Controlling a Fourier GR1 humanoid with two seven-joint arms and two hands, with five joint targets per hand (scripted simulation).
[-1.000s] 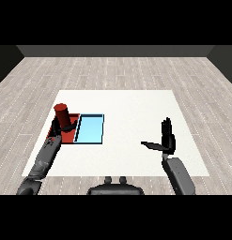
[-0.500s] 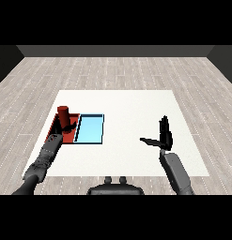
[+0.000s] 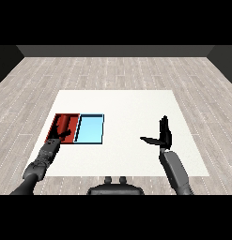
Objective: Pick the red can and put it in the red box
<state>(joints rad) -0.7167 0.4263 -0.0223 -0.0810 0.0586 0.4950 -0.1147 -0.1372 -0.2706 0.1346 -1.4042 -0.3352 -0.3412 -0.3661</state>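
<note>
The red tray [image 3: 57,123] lies at the table's left, with the light blue tray [image 3: 91,130] touching its right side. The red can [image 3: 72,124] rests inside the red tray, its colour blending with the tray floor, so I cannot tell whether it stands or lies. My left hand [image 3: 61,135] hovers over the tray's near half, just this side of the can, fingers spread and off it. My right hand [image 3: 163,136] is held upright over the table's right part, open, with the thumb pointing left.
The white table [image 3: 127,108] stretches wide behind and between the trays and my right hand. Its near edge runs just below both forearms. Grey wooden floor surrounds the table.
The can has dropped from above the tray's far left corner down into the red tray. My left hand has let go of it and drawn back slightly. The right hand barely moved.
</note>
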